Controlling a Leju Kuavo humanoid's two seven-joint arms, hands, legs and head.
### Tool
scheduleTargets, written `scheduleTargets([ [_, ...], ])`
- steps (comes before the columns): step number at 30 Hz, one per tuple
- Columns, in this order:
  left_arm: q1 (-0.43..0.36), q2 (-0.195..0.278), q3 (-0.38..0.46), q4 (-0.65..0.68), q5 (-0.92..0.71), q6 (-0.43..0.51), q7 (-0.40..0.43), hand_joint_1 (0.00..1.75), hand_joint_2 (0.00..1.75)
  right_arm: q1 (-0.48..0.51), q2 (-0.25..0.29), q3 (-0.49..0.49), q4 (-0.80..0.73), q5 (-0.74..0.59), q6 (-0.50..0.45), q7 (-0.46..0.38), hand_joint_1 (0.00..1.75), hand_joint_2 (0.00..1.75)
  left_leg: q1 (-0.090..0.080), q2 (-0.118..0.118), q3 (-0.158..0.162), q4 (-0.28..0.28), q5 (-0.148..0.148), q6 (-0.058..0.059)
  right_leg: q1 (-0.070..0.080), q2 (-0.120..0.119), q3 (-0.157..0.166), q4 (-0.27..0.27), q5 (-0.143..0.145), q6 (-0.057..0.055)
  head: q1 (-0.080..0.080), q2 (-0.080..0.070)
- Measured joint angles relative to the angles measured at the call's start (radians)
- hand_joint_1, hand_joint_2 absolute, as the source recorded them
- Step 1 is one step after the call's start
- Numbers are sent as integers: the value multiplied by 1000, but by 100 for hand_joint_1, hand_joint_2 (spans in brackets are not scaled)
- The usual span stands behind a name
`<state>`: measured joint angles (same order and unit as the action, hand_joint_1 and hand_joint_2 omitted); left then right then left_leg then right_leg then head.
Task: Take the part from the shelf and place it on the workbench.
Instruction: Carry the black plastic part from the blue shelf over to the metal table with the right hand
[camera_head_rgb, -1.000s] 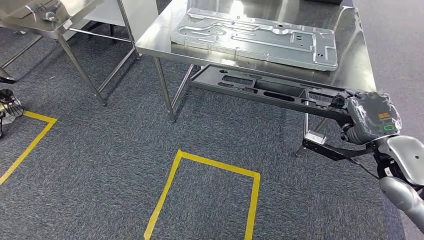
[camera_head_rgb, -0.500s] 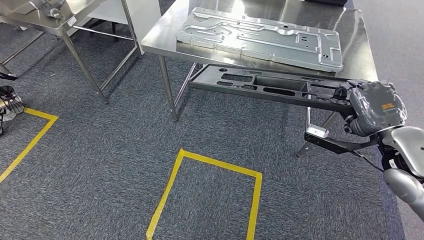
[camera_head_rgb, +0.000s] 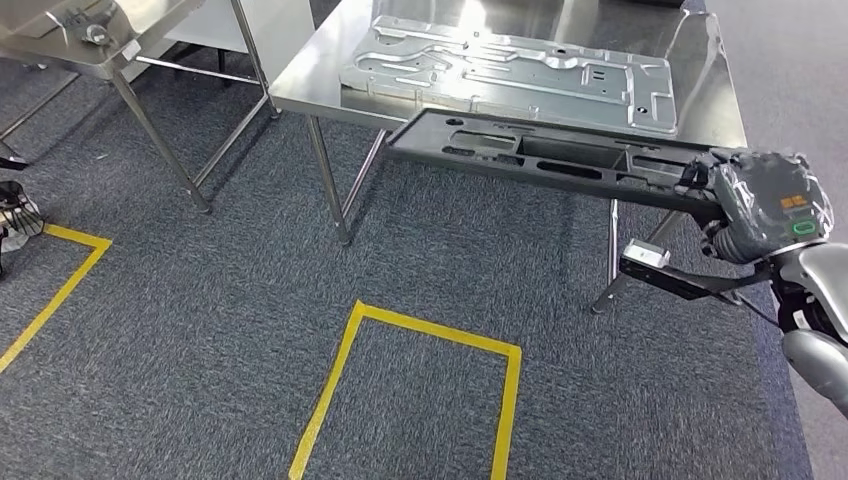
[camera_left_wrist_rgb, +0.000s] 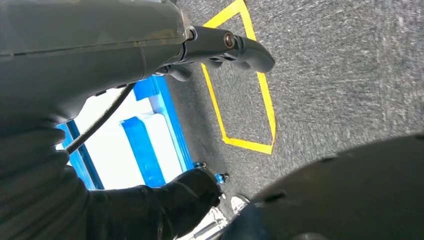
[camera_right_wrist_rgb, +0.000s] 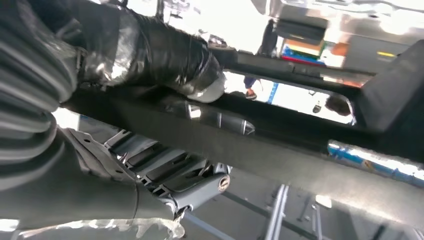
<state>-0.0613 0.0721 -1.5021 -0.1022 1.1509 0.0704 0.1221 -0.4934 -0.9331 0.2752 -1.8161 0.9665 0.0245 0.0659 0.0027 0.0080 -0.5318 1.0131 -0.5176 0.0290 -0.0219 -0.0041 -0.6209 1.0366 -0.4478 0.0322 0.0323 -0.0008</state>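
A long black frame part (camera_head_rgb: 540, 155) with several cut-outs hangs in the air, and my right hand (camera_head_rgb: 765, 205) grips its right end. The part's far end is level with the front edge of the steel workbench (camera_head_rgb: 715, 110) and overlaps it. A thinner black arm with a silver tab (camera_head_rgb: 645, 255) juts out below my hand. In the right wrist view my dark fingers (camera_right_wrist_rgb: 165, 55) wrap over a bar of the part (camera_right_wrist_rgb: 280, 150). My left hand (camera_left_wrist_rgb: 150, 45) hangs over the carpet, holding nothing, its thumb apart from the fingers.
A large silver stamped panel (camera_head_rgb: 510, 70) covers most of the workbench top. A second steel table (camera_head_rgb: 60, 40) stands at the far left. Yellow tape outlines (camera_head_rgb: 420, 340) mark the grey carpet in front. The workbench legs (camera_head_rgb: 328, 180) stand under the part.
My right hand has lifted the black part. Its far end has risen from under the workbench top to the level of the front edge.
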Motion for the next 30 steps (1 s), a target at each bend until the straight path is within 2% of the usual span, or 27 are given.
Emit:
scheduleTargets([
  [2, -1, 1, 0, 0, -1, 1, -1, 0, 175, 4, -5, 0, -1, 0, 0, 0, 175, 175, 0, 2, 3, 6, -13, -11, -4, 3, 8, -2, -7, -15, 0, 0],
  [3, -2, 1, -1, 0, -1, 1, -1, 0, 175, 5, -6, 0, -2, 0, 0, 0, 175, 175, 1, 2, -7, 32, -27, -15, -5, 4, 13, -4, -10, -23, -1, 0],
  [4, -2, 1, -1, 0, -2, 1, -1, 0, 175, 5, -7, 0, -3, 0, 1, 0, 175, 175, 1, 1, -30, 79, -48, -19, -6, 5, 20, -6, -14, -31, -1, 0],
  [6, -3, 2, -2, 0, -2, 1, -5, 0, 175, 4, -7, 0, -3, 0, 1, -1, 175, 175, 2, 0, -111, 217, -95, -20, -1, 5, 30, -6, -24, -41, -2, 0],
  [7, -5, 2, -2, 0, -2, 1, -7, 0, 175, 5, -7, 0, -3, 0, 2, -1, 175, 175, 1, 0, -150, 275, -105, -20, 2, 6, 36, -6, -30, -43, -2, 0],
  [8, -7, 2, -3, 0, -3, 1, -9, 0, 175, 5, -7, 1, -3, 0, 2, -1, 175, 175, 0, 0, -174, 301, -95, -17, 5, 6, 45, -6, -37, -45, -2, 0],
  [9, -9, 2, -3, 0, -3, 1, -9, 0, 175, 6, -7, 1, -3, 0, 3, -2, 175, 175, -1, 0, -178, 286, -64, -11, 9, 7, 55, -6, -44, -46, -2, 0],
  [11, -7, 3, -5, 0, -3, 1, -9, 0, 175, 3, -6, 3, -3, 3, 10, -3, 175, 175, -7, -3, -142, 169, 29, 9, 15, 10, 78, -6, -61, -46, -2, 0],
  [12, -5, 6, -7, 0, -4, 1, -8, 0, 175, -3, -4, 5, -2, 8, 15, -3, 175, 175, -11, -5, -119, 112, 61, 21, 18, 12, 85, -7, -68, -45, -1, 0],
  [13, -3, 8, -10, 0, -4, 1, -8, 0, 175, -10, -1, 7, -1, 13, 21, -3, 175, 175, -15, -7, -99, 66, 72, 31, 17, 14, 89, -10, -72, -42, -1, 0],
  [14, -2, 10, -12, 0, -5, 1, -8, 0, 175, -17, 3, 11, 1, 18, 27, -3, 175, 175, -18, -8, -86, 41, 69, 37, 16, 16, 93, -11, -73, -37, -1, 0],
  [17, -3, 11, -16, 0, -6, 1, -8, 0, 175, -30, 13, 24, 7, 28, 37, -3, 175, 175, -17, -9, -52, -9, 60, 42, 12, 15, 101, -6, -63, -20, -1, 0],
  [18, -3, 12, -17, 0, -6, 1, -8, 0, 175, -39, 16, 30, 10, 33, 40, -3, 175, 175, -14, -9, -36, -23, 61, 44, 12, 13, 93, 12, -67, -16, -1, 0],
  [19, -3, 12, -18, 0, -6, 1, -8, 0, 175, -51, 21, 36, 14, 37, 42, -3, 175, 175, -10, -9, -22, -34, 62, 45, 10, 11, 72, 47, -79, -11, -1, 0],
  [22, -4, 14, -18, 0, -6, 2, -8, 0, 175, -82, 39, 58, 28, 49, 46, 0, 175, 175, -5, -10, -2, -42, 50, 44, -2, 9, -43, 206, -133, 7, -1, 0],
  [23, -5, 14, -19, 0, -6, 2, -8, 0, 175, -85, 44, 64, 33, 51, 47, 1, 175, 175, -3, -11, 6, -42, 42, 42, -6, 9, -70, 229, -136, 13, -1, 0],
  [24, -5, 13, -19, 0, -6, 2, -8, 0, 175, -87, 49, 70, 36, 52, 47, 1, 175, 175, 0, -12, 17, -42, 33, 38, -11, 8, -82, 219, -119, 18, -1, 0],
  [25, -4, 12, -20, 0, -6, 2, -8, 0, 175, -89, 52, 77, 39, 53, 48, 1, 175, 175, 3, -12, 30, -40, 23, 32, -15, 6, -76, 175, -81, 24, -1, 0],
  [26, -3, 11, -21, 0, -6, 2, -8, 0, 175, -91, 55, 84, 42, 54, 49, 0, 175, 175, 6, -13, 41, -37, 10, 25, -19, 3, -60, 108, -29, 30, -1, 0],
  [27, -2, 11, -21, 0, -6, 2, -8, 0, 175, -94, 59, 91, 45, 54, 50, 0, 175, 175, 9, -13, 51, -33, -2, 17, -20, -1, -48, 52, 8, 32, -1, 0],
  [28, -1, 12, -22, 0, -6, 2, -8, 0, 175, -98, 63, 97, 49, 54, 50, 0, 175, 175, 9, -12, 54, -29, -11, 10, -18, -5, -39, 14, 31, 27, -1, 0],
  [29, -1, 12, -22, 0, -6, 2, -8, 0, 175, -101, 67, 102, 52, 54, 49, 1, 175, 175, 8, -11, 53, -26, -18, 3, -15, -7, -39, -3, 41, 18, -1, 0],
  [30, -2, 13, -23, 0, -6, 2, -8, 0, 175, -105, 70, 105, 55, 54, 49, 1, 175, 175, 7, -10, 53, -24, -21, -2, -10, -7, -42, 0, 35, 6, -1, 0],
])
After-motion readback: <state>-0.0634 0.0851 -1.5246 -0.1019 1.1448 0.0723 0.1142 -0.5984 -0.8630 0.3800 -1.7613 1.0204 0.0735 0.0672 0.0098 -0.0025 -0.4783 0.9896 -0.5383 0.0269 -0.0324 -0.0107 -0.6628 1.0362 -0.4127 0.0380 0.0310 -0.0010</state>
